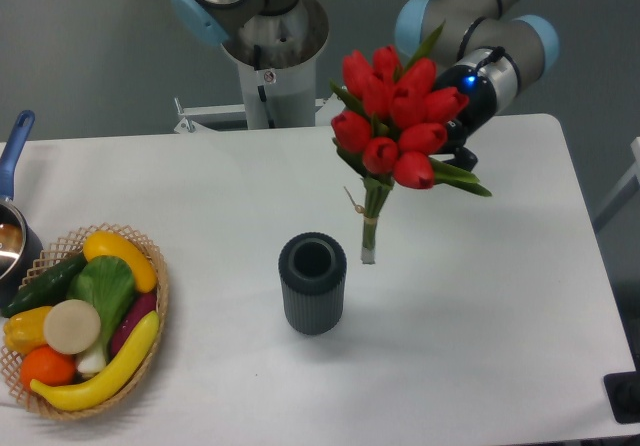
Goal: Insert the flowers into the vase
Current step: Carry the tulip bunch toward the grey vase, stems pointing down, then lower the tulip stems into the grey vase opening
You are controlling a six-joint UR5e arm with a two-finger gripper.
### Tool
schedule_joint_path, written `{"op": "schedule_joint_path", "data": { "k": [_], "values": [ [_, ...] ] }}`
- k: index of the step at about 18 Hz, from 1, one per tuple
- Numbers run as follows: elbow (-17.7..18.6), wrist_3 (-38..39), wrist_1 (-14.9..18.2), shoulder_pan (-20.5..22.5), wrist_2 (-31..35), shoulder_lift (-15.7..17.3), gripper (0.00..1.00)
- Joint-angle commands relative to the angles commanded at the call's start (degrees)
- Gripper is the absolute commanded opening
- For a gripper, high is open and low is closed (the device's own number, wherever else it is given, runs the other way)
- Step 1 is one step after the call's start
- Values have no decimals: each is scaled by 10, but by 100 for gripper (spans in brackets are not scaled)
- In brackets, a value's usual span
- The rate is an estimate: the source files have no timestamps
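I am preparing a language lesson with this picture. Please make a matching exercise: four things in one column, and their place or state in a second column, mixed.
Things:
1. flowers
2. vase
3. basket
4. pot

Places or states:
A. at the left edge of the table, only partly in view
B. standing upright on the table, mouth empty
C. held in the air, stems pointing down
D. filled with toy fruit and vegetables

Pairs: 1-C, 2-B, 3-D, 4-A
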State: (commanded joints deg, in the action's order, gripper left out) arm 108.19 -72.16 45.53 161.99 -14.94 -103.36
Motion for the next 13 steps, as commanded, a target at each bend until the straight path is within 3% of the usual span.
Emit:
{"op": "schedule_joint_path", "data": {
  "k": [13],
  "values": [
    [38, -8, 2, -21, 11, -3, 35]
  ]
}}
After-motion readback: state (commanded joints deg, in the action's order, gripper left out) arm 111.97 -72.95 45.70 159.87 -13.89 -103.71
